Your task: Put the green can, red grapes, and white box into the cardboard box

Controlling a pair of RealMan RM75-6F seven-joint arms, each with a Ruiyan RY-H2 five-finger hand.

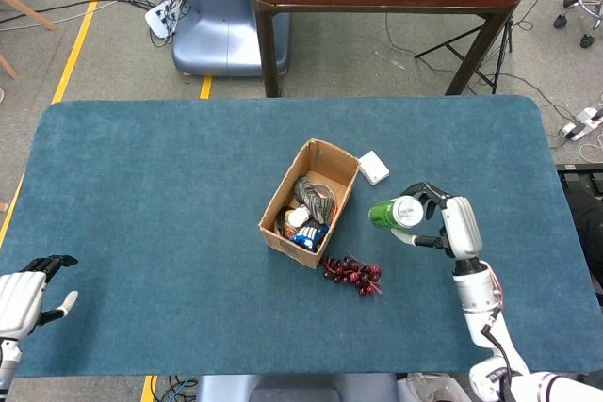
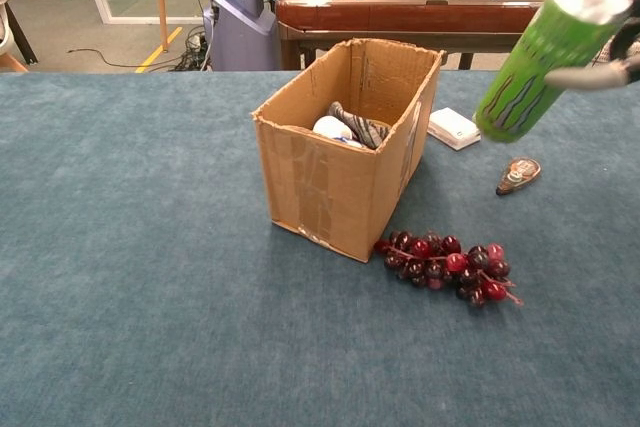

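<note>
Above the blue-carpeted bench [image 1: 170, 185], right of the open brown cardboard box [image 1: 283, 197], my right hand's fingers [image 1: 435, 197] wrap the tilted green drink can [image 2: 540, 59], lifted w/ red grape bunch [image 2: 445, 265] & small white box [image 2: 454, 128] on cloth; left hand [image 1: 26, 297] spread, empty.

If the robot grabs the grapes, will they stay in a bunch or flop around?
The grapes would probably flop: they hang on thin stems, spread loosely on the table. Lifted by one end, the rest would likely dangle. The round berries look smooth, so a hand might slip off them.
</note>
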